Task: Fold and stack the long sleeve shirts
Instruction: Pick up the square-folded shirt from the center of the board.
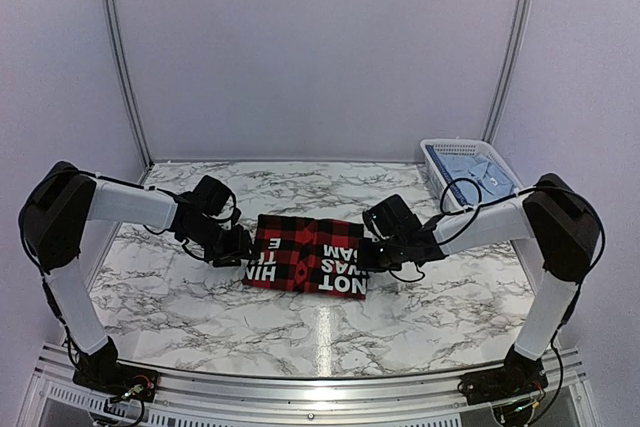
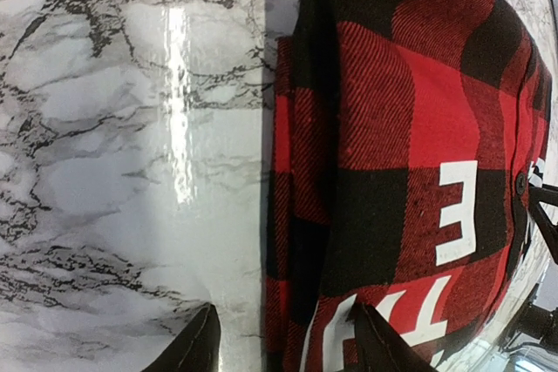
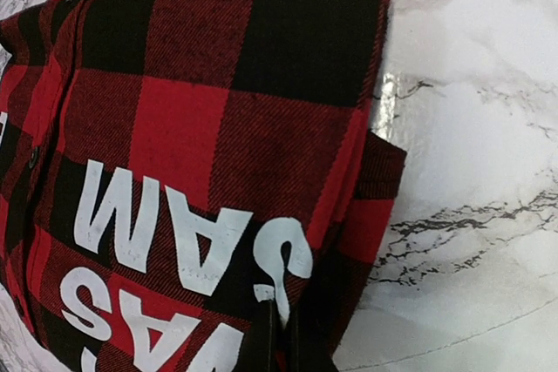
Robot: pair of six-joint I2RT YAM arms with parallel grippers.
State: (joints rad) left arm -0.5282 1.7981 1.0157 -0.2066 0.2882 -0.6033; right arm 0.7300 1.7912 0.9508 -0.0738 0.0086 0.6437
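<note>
The red-and-black check shirt [image 1: 308, 255] lies folded into a rectangle at the middle of the marble table, white letters facing up. My left gripper [image 1: 240, 247] sits low at its left edge. In the left wrist view its jaws [image 2: 283, 350] stand open across that folded edge [image 2: 296, 215], one finger [image 2: 187, 350] over bare marble, the other [image 2: 379, 346] over the cloth. My right gripper [image 1: 368, 255] is at the right edge. In the right wrist view it [image 3: 281, 337] is shut, pinching a small ridge of the check shirt [image 3: 218, 128] near its side. The pale blue shirt [image 1: 478, 175] lies in the basket.
A white lattice basket [image 1: 432, 152] stands at the back right corner of the table. Pale walls with metal posts close in the back and sides. A metal rail [image 1: 320, 387] with both arm bases runs along the near edge.
</note>
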